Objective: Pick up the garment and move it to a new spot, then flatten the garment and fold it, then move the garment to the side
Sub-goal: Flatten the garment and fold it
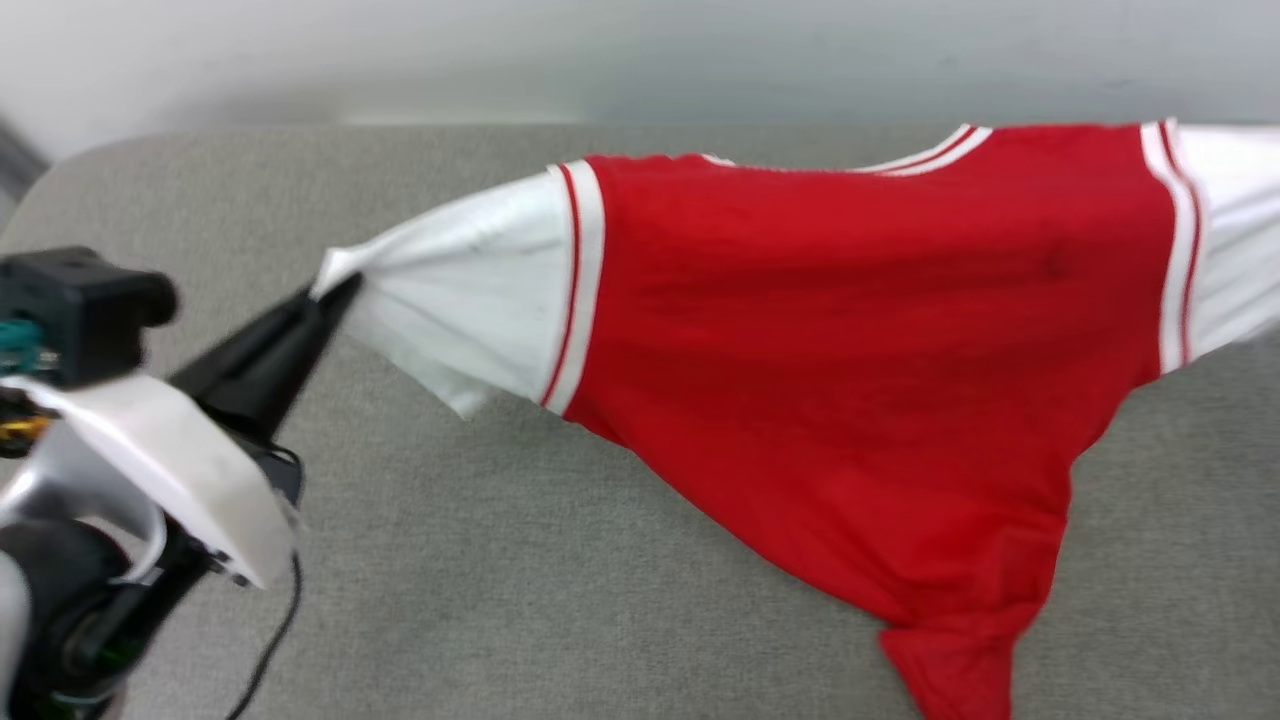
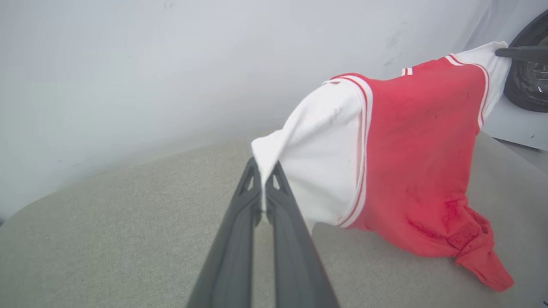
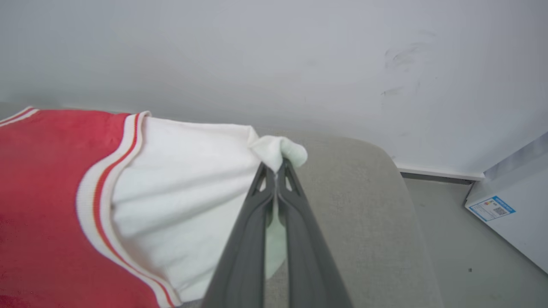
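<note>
Head view: the garment (image 1: 850, 330) is held up and spread wide over the grey soft top (image 1: 450, 560). It is red in the middle and has a white sleeve at each end.
Left gripper: the left gripper (image 1: 335, 290) is pinched tight on the tip of the white sleeve on the robot's left. Its two dark fingers are pressed together with the cloth caught between them.
Right gripper: the right gripper (image 3: 276, 169) is squeezed closed on the tip of the other white sleeve. A small lump of white cloth pokes out past its fingertips.
Where the garment is: it hangs between the two grippers, pulled into a long line. It is over the back part of the grey soft top, close to the wall (image 1: 600, 50).
Low end: the red bottom part droops down to a point. In the left wrist view this end touches the grey soft top.
Stripes: thin red and white stripes run where each sleeve meets the red part, and along the neck edge.
Wall: it is pale, with a few dark scuff marks.
Beside the soft top: the right wrist view shows the floor (image 3: 449, 222) and a white box (image 3: 513, 214) with a blue sticker on it.
</note>
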You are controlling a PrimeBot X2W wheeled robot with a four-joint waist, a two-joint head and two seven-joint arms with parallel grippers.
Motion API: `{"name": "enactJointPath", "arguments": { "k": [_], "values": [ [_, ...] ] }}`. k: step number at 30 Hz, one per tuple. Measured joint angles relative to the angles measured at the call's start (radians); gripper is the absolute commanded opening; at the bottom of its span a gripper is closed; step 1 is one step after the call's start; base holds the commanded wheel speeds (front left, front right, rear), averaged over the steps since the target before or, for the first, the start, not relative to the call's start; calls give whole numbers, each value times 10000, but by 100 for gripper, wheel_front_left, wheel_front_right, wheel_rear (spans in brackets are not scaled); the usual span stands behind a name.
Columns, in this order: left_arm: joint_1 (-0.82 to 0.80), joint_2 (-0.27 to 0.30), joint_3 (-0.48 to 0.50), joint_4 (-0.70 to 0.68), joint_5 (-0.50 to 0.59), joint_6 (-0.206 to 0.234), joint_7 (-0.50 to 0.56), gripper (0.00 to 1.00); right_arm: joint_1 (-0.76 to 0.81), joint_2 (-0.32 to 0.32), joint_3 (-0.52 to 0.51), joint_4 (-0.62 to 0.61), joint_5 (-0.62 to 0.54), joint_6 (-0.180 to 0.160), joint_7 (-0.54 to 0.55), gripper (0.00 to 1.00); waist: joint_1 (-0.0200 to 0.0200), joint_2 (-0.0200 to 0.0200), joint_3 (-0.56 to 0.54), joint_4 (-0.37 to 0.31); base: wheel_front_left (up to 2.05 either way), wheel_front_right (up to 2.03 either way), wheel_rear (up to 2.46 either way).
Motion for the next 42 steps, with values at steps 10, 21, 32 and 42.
{"name": "enactJointPath", "arguments": {
  "k": [10,21,32,42],
  "values": [
    [-820,564,1710,-558,506,326,-1034,0,-975,-205,349,-1774,355,0,-1026,0,0,0,-798,-648,0,0,0],
    [-2197,754,2514,-832,853,460,-1896,0,-1625,38,205,-3112,500,-2,-1386,0,0,0,-835,-974,0,0,0],
    [-3407,890,2412,-144,1072,378,-2268,0,-2659,387,-23,-2895,407,0,-1597,0,0,0,110,-1112,0,0,0],
    [-6345,997,1674,2010,1298,-211,-2984,0,-5176,736,157,-1377,-56,0,-2813,0,1,0,1775,-1090,0,0,0]
  ]
}}
